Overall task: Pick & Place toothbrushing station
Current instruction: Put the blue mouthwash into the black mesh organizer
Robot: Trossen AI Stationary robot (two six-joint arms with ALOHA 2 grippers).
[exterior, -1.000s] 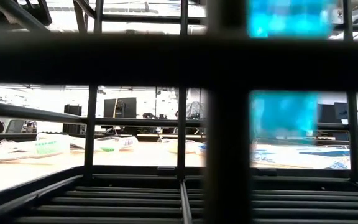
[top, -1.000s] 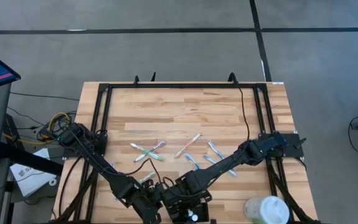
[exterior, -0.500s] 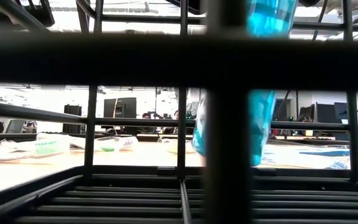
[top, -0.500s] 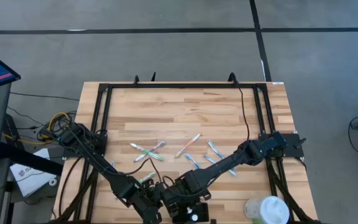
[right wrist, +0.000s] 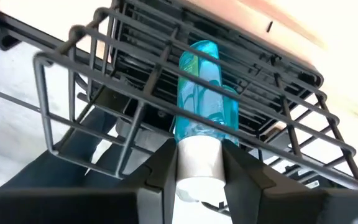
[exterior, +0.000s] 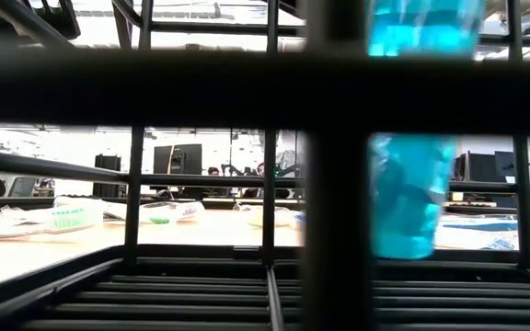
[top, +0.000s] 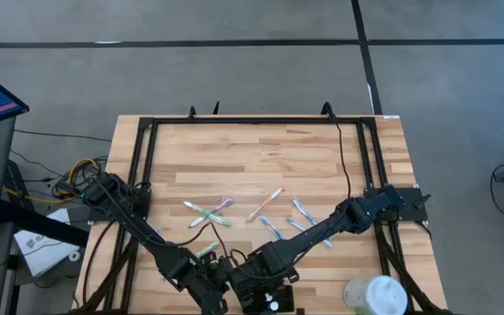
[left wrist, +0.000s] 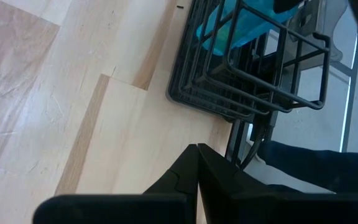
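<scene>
The toothbrushing station [right wrist: 98, 74] is a black wire rack at the table's near edge, also seen in the left wrist view [left wrist: 253, 81]. The low view looks out through its bars [exterior: 334, 184]. A clear blue bottle [right wrist: 202, 93] with a white cap stands inside it, with my right gripper [right wrist: 199, 168] shut on it; the low view shows the bottle [exterior: 412, 198] upright. My left gripper [left wrist: 197, 168] is shut on nothing above bare wood just beside the rack. In the high view both grippers, left [top: 224, 296] and right [top: 270, 296], crowd the near edge. My right gripper pinches the bottle's white cap [right wrist: 197, 158] between its two fingers, one on each side. The fingers slant down from the far side toward the near edge. The bottle hangs below them inside the rack, nearly upright. Whether its base rests on the rack's floor I cannot tell.
Several toothbrushes [top: 206, 213] [top: 265, 204] [top: 303, 212] lie scattered mid-table. A white round container [top: 376, 295] stands at the near right corner. A black frame [top: 261, 120] borders the table, with open wood toward the far side.
In the low view the blue bottle has swung inside the rack: half a second ago it leaned toward the rack's middle, and now it stands upright again. Both arms have stayed about where they were.
</scene>
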